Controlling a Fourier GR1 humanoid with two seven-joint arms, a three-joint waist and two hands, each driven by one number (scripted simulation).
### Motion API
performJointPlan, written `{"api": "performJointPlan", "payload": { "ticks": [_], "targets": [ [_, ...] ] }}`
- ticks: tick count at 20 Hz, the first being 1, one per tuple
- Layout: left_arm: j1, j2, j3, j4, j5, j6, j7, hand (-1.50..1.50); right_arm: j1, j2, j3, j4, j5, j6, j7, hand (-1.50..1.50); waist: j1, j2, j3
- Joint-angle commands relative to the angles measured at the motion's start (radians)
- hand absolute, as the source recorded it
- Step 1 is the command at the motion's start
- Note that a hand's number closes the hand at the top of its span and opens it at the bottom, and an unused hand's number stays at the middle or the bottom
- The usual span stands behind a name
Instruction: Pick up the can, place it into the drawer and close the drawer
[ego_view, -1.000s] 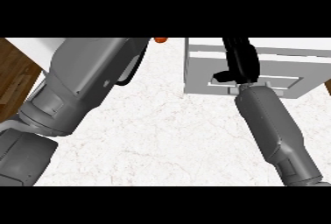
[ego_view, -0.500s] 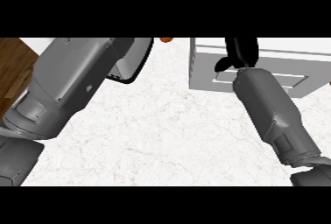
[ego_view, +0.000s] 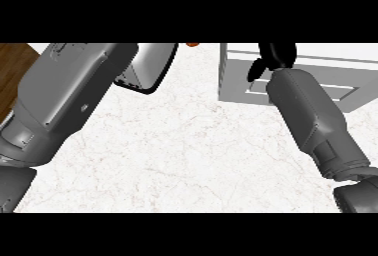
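While the white marbled stone counter (ego_view: 184, 160) is filling most of the view, a strip of brown wooden floor (ego_view: 13, 75) is showing off its left edge. Just inside that edge, the robot's thick grey left forearm (ego_view: 63, 100) is slanting up across the counter from the lower left, and it is partly hiding a pale grey, dark-rimmed object at the counter's far side. The left hand itself is lying beyond the top of the view, so nothing of its fingers is showing.

Right of that object, at the counter's far edge, a small orange rounded thing (ego_view: 192, 44) is peeking in; it may be the can, but too little of it is showing to be sure.

Further right, the light grey boxy drawer unit (ego_view: 244, 80) is sitting on the counter's far right part, with a recessed panel on its face. The black right hand (ego_view: 272, 57) is hanging over that unit, fingers pointing away toward the top edge of the view, with one finger standing apart toward the left. I cannot tell whether it is holding anything. The grey right forearm (ego_view: 314, 117) is running from it down toward the counter's lower right corner.
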Motion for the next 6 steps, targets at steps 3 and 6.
{"api": "performJointPlan", "payload": {
  "ticks": [3, 6],
  "targets": [
    [0.062, 0.014, -0.014, -0.094, -0.007, 0.018, 0.029, -1.50, -0.116, 0.019, -0.092, -0.027, -0.106, 0.012, -0.071, -1.50, 0.011, -0.016, -0.006],
    [0.121, 0.060, -0.003, -0.144, 0.000, -0.008, 0.017, -1.50, -0.088, 0.017, -0.121, -0.013, -0.128, -0.021, -0.116, -1.50, 0.017, -0.012, -0.006]
  ]
}}
